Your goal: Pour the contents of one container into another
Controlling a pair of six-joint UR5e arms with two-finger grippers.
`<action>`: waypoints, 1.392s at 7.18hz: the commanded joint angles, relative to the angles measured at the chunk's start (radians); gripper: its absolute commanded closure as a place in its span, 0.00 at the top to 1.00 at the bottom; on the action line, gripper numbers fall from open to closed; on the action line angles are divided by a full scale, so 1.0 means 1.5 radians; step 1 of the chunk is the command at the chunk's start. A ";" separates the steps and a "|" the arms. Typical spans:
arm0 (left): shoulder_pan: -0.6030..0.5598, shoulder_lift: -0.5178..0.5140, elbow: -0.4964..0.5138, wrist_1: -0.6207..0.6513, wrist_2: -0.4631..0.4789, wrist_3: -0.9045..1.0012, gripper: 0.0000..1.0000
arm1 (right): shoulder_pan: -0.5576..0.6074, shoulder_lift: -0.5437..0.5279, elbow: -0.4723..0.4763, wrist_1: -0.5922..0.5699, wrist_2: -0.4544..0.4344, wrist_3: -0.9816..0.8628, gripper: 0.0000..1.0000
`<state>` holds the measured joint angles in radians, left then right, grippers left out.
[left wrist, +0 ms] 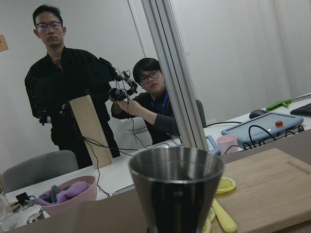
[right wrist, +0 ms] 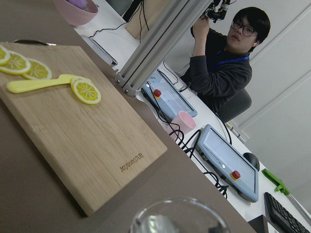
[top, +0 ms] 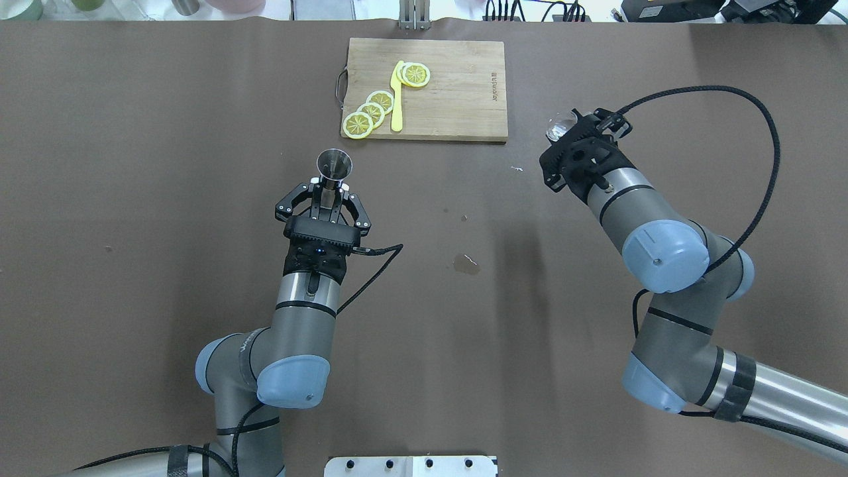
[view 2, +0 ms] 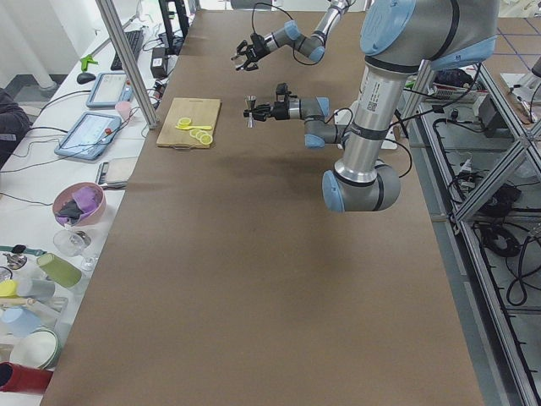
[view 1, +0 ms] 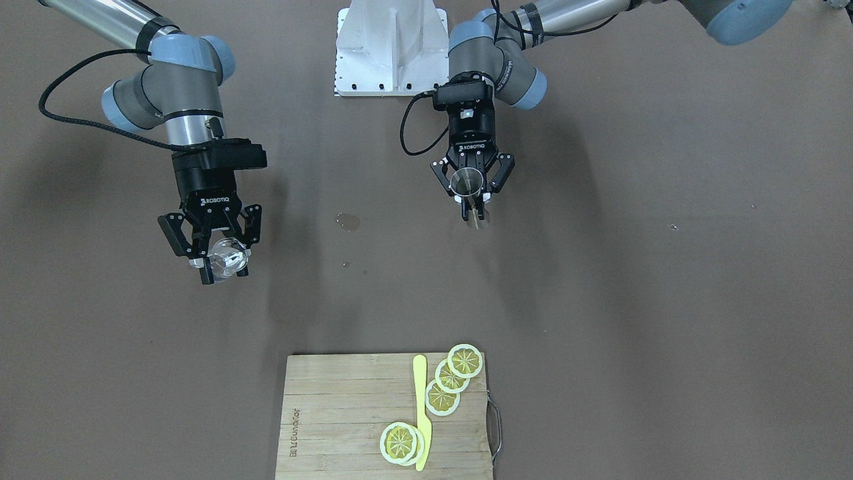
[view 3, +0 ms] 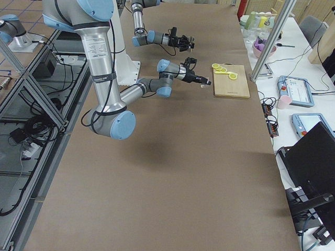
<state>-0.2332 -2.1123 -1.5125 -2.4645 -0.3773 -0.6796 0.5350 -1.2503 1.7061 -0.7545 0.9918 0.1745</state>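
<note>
My left gripper (view 1: 472,199) (top: 329,190) is shut on the narrow waist of the grey steel jigger (view 1: 468,181) (top: 334,163), which stands upright with its open cone on top. The left wrist view shows that cone (left wrist: 177,187) close up. Far off to the robot's right, my right gripper (view 1: 224,267) (top: 568,130) is shut on the small clear glass cup (view 1: 228,256) (top: 560,124), held above the table. Only the cup's rim (right wrist: 180,217) shows in the right wrist view. The two containers are well apart.
A wooden cutting board (top: 457,99) (view 1: 333,413) with lemon slices (top: 371,111) and a yellow knife (top: 397,96) lies at the far edge. A small wet spot (top: 467,264) marks the brown table between the arms. Two people (left wrist: 146,97) are beyond the far edge.
</note>
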 commanded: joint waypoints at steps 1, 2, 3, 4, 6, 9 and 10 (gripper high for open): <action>0.000 0.000 0.000 0.001 0.000 0.000 0.00 | -0.004 0.063 0.024 -0.088 -0.005 -0.034 0.00; 0.000 0.000 0.000 0.001 0.000 -0.001 0.00 | -0.013 0.080 0.046 -0.112 -0.018 -0.054 0.00; 0.000 0.000 0.000 0.000 0.000 -0.002 0.00 | -0.018 0.081 0.081 -0.123 -0.017 -0.083 0.00; 0.000 0.000 0.000 0.001 0.000 -0.002 0.00 | -0.026 0.086 0.093 -0.144 -0.015 -0.091 0.00; 0.000 0.000 0.000 0.001 0.000 -0.002 0.00 | -0.038 0.112 0.092 -0.177 -0.015 -0.096 0.00; 0.000 0.000 0.000 0.000 0.000 -0.001 0.00 | -0.045 0.172 0.086 -0.239 -0.011 -0.095 0.00; 0.000 0.000 0.000 0.000 0.000 -0.001 0.00 | -0.045 0.197 0.085 -0.267 -0.011 -0.100 0.00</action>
<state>-0.2332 -2.1123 -1.5125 -2.4646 -0.3774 -0.6813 0.4687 -0.9954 1.8344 -1.1157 0.9748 0.0313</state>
